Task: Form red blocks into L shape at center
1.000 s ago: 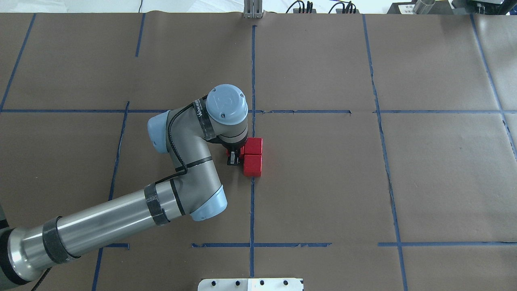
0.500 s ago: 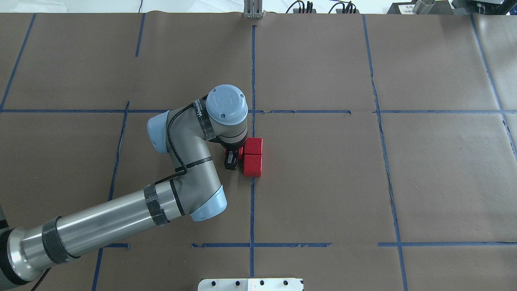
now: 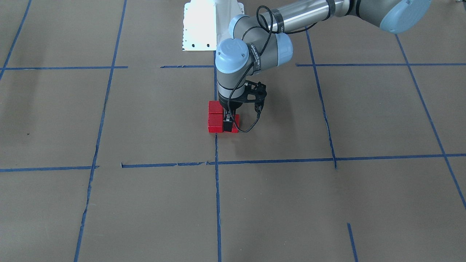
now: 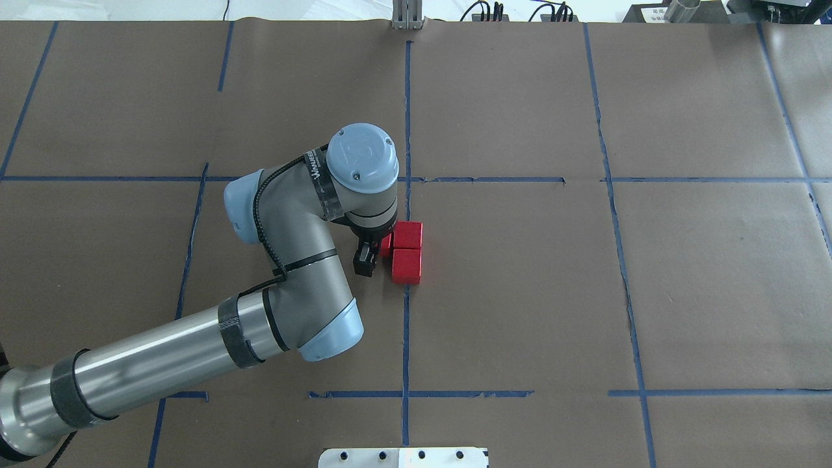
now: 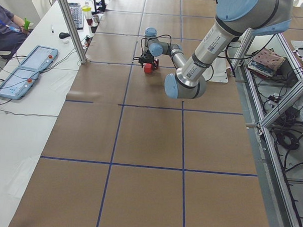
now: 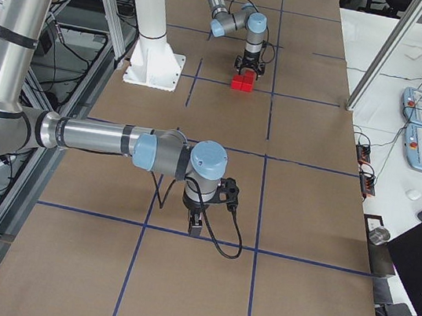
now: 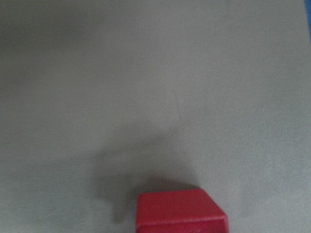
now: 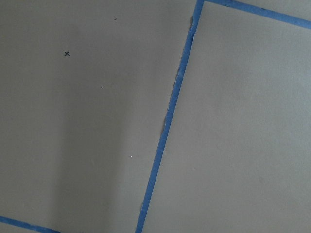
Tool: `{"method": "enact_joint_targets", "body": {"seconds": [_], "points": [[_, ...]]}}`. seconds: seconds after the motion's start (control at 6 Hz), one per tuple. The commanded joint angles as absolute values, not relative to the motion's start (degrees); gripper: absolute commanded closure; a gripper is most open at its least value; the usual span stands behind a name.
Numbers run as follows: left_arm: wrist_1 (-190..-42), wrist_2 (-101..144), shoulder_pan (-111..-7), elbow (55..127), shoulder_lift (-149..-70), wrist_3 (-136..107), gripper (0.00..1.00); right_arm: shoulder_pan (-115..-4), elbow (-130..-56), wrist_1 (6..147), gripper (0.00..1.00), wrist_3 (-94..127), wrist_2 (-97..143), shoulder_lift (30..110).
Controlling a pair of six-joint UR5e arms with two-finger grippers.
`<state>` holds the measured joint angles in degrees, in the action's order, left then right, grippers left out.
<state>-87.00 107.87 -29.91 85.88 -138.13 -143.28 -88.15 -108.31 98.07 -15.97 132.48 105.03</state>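
The three red blocks (image 4: 407, 265) sit clustered in an apparent L just left of centre on the table, so the left hand (image 4: 364, 262), its grip unclear, should rise straight up without nudging them.

Blocks (image 4: 407, 260) at table centre: positions as found.
On the table (image 4: 520, 292), the far block (image 4: 408, 234) and near block (image 4: 406, 267) touch in a column along the lengthwise taped line (image 4: 407, 117), just on the robot's side of a crosswise line. The third block (image 4: 385, 246) sits against the far block's left side. The left gripper (image 4: 364, 262) stands over the third block's near-left part, partly hiding it; contact cannot be told. The right gripper (image 6: 195, 226) is well apart, toward the table's right end.
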Motion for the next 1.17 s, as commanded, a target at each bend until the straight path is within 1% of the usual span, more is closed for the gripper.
{"method": "enact_joint_targets", "body": {"seconds": [0.0, 0.17, 0.5, 0.67, 1.0], "points": [[-77.28, 109.67, -31.28, 100.03, -133.10, -132.77, 0.00, -88.15, -108.28, 98.09, 0.00, -15.91, 132.45, 105.03], [-77.26, 111.69, -32.68, 105.85, -128.19, -123.75, 0.00, -88.15, -108.19, 98.09, 0.00, -15.82, 132.54, 105.03], [-77.26, 112.84, -35.67, 113.08, -118.80, -97.71, 0.00, -88.15, -108.11, 98.09, 0.01, -14.60, 132.63, 105.12], [-77.17, 112.85, -37.77, 113.64, -115.26, -82.07, 0.00, -88.15, -108.19, 98.09, 0.00, -14.33, 132.71, 105.12], [-77.43, 115.81, -46.36, 113.64, -109.02, -54.09, 0.00, -88.15, -108.11, 98.09, 0.00, -14.41, 132.71, 105.12]]}}
